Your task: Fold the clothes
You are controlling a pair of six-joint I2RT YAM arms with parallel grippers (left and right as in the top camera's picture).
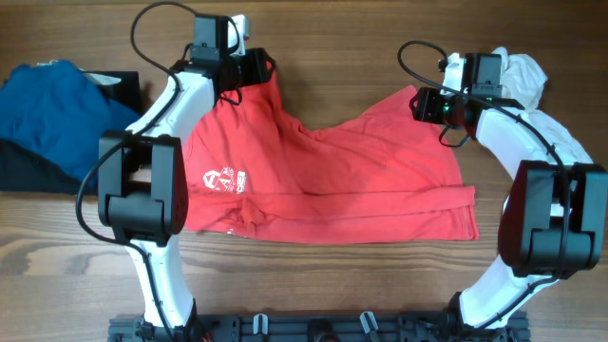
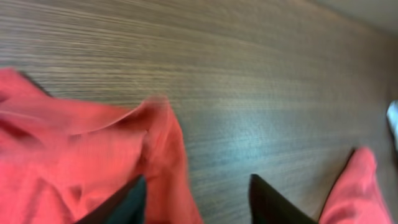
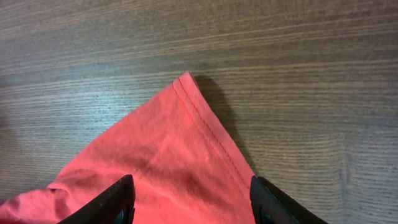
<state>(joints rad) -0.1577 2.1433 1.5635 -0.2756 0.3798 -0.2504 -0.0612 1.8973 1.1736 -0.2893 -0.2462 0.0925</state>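
A red T-shirt (image 1: 323, 180) with white print lies partly folded in the middle of the wooden table. My left gripper (image 1: 255, 66) is at its far left corner; in the left wrist view its fingers (image 2: 198, 202) are open with a red fold (image 2: 163, 168) between them. My right gripper (image 1: 418, 103) is at the far right corner; in the right wrist view its fingers (image 3: 191, 199) are open over a pointed red corner (image 3: 186, 143). A white garment (image 1: 532, 90) lies at the far right. A blue garment (image 1: 52, 109) lies on a black one (image 1: 28, 171) at the left.
A black rail (image 1: 313, 328) runs along the table's front edge between the arm bases.
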